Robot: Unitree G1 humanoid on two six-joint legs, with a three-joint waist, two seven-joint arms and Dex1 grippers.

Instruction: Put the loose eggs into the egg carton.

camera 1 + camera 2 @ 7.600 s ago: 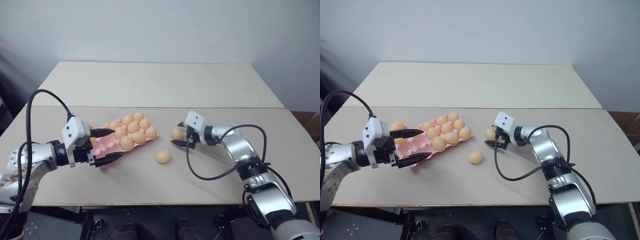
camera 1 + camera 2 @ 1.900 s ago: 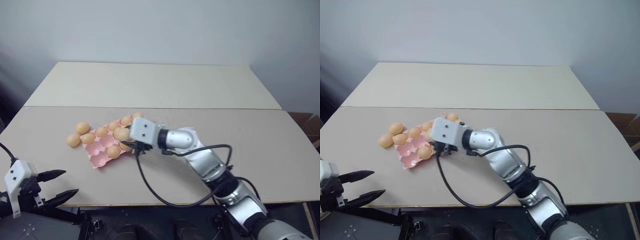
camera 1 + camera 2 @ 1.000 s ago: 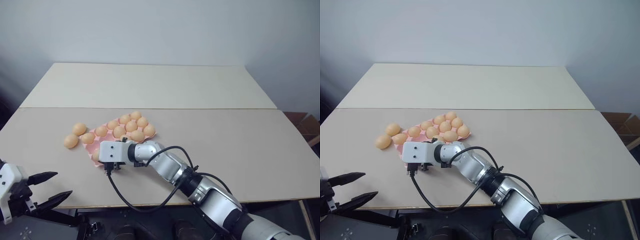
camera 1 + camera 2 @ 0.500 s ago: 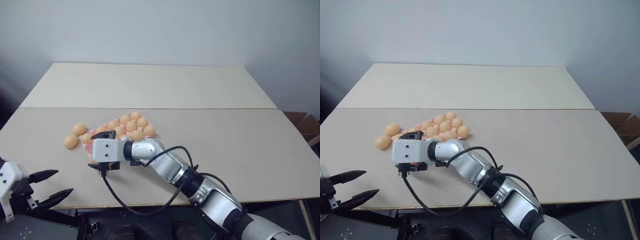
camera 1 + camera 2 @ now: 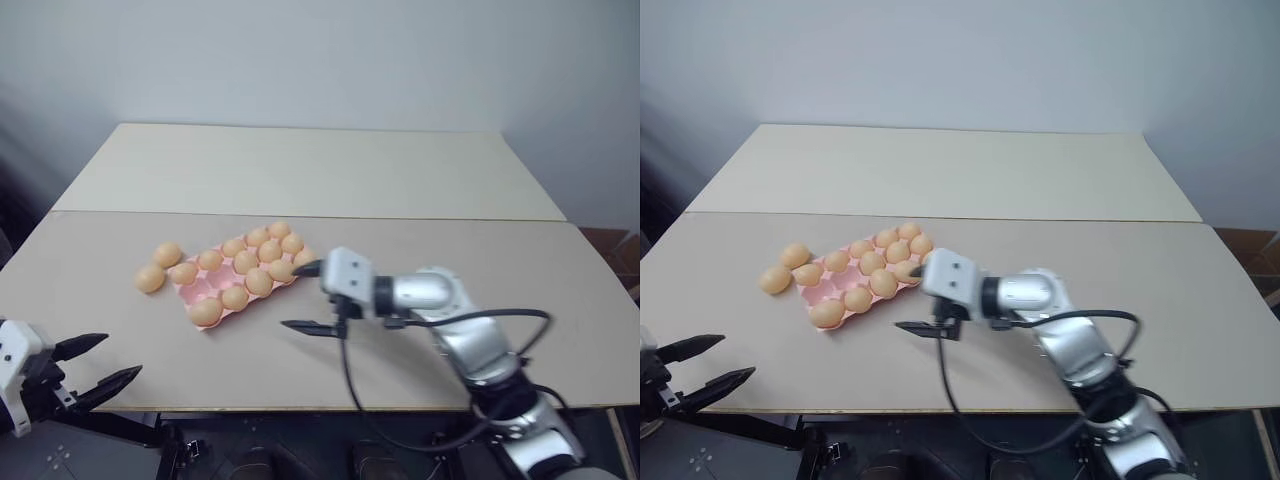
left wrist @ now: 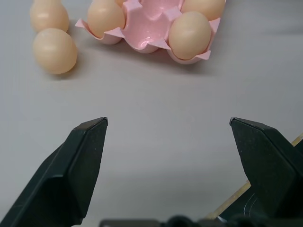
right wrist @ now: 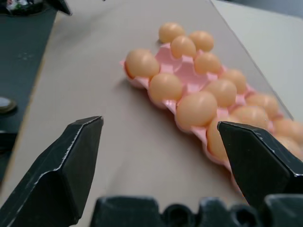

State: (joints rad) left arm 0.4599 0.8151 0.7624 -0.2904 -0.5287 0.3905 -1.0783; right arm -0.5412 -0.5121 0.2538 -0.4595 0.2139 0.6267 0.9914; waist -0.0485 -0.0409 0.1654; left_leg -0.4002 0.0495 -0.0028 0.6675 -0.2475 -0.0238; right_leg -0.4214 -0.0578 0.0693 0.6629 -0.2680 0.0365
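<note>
The egg carton [image 5: 232,277] lies on the near desk [image 5: 560,300], left of centre. Its long axis runs diagonally, from the near-left end at about 8 o'clock up to the far-right end at about 2 o'clock. It is a flat pink moulded tray with round cups and no lid, glossy where a cup is bare. Most cups hold smooth, oval, orange-tan eggs; at least one cup near the left end shows bare pink.

Two loose eggs [image 5: 159,266] sit on the desk just off the carton's left short end, at about 9 o'clock from it. They are close together, and the farther one is touching or almost touching the carton's rim.

The right fingers [image 5: 303,297] are black, wedge-shaped and spread wide. They hold nothing and hover just off the carton's right end, at about 4 o'clock from it, pointing toward it.

The left fingers [image 5: 95,366] are likewise spread wide and empty. They are at the desk's near-left edge, well apart from the carton, aimed toward the loose eggs and the carton's left end.
</note>
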